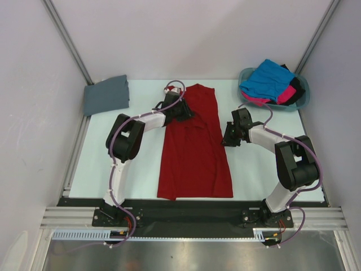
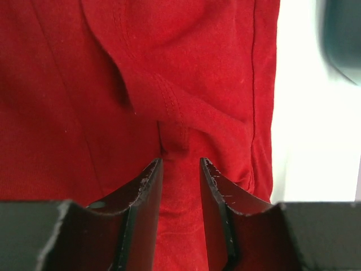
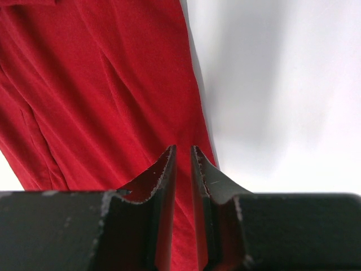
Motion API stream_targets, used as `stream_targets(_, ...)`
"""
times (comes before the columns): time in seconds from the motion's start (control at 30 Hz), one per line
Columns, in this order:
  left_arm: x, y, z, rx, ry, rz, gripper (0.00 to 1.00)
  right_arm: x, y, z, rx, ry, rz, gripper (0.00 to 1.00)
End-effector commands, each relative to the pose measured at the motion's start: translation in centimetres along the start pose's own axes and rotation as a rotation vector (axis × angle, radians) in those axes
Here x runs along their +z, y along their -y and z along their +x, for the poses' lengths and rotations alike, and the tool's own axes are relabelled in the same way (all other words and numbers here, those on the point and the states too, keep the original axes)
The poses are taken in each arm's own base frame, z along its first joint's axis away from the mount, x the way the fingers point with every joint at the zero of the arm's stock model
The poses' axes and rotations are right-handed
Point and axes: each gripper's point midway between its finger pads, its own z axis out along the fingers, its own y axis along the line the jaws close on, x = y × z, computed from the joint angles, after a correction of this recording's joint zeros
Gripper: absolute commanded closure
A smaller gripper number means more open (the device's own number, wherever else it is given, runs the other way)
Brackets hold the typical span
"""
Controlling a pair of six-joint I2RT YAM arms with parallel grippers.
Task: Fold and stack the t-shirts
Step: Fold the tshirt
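Note:
A deep red t-shirt [image 1: 194, 152] lies flat as a long strip down the middle of the table, sides folded in. My left gripper [image 1: 188, 112] rests low over its upper left part. In the left wrist view its jaws [image 2: 180, 164] stand a little apart over the red cloth [image 2: 186, 68], just behind a folded seam. My right gripper [image 1: 227, 139] is at the shirt's right edge. In the right wrist view its jaws [image 3: 183, 149] are almost closed, with red cloth [image 3: 113, 73] in the narrow slit. A slate grey t-shirt [image 1: 106, 95] lies folded at the back left.
A teal basket [image 1: 302, 100] at the back right holds the bright blue [image 1: 265, 79], hot pink [image 1: 289, 93] and black t-shirts in a heap. White table [image 1: 256, 169] shows to the right of the red shirt and also to its left [image 1: 135, 175].

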Motion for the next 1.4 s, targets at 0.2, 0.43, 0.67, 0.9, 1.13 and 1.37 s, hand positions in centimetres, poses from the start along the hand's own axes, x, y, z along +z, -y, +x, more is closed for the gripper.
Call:
stream_targets(0.2,0.7,1.3,-1.6,0.012,0.045,0.004,0.65,0.0,-0.2,-0.5,-0.011,0.016,-0.008,0.79)
stream_targets(0.43,0.8,1.5,-2.0,0.017,0.053,0.002,0.79,-0.1,-0.2,-0.6,-0.014,0.017,-0.006,0.79)
stream_targets(0.67,0.1,2.2,-2.6,0.038,0.065,0.011,1.00,0.0,-0.2,-0.5,-0.011,0.016,-0.011,0.80)
stream_targets(0.9,-1.4,3.9,-3.2,0.057,0.079,0.044,1.00,-0.2,-0.3,-0.6,-0.010,0.017,-0.012,0.80)
stream_targets(1.13,-4.5,6.1,-4.4,0.082,0.098,0.065,1.00,-0.7,-0.5,-0.5,-0.009,0.025,-0.019,0.80)
stream_targets(1.37,-6.8,6.0,-4.2,0.090,0.089,0.027,1.00,-1.5,-0.7,-0.5,-0.008,0.038,-0.026,0.80)
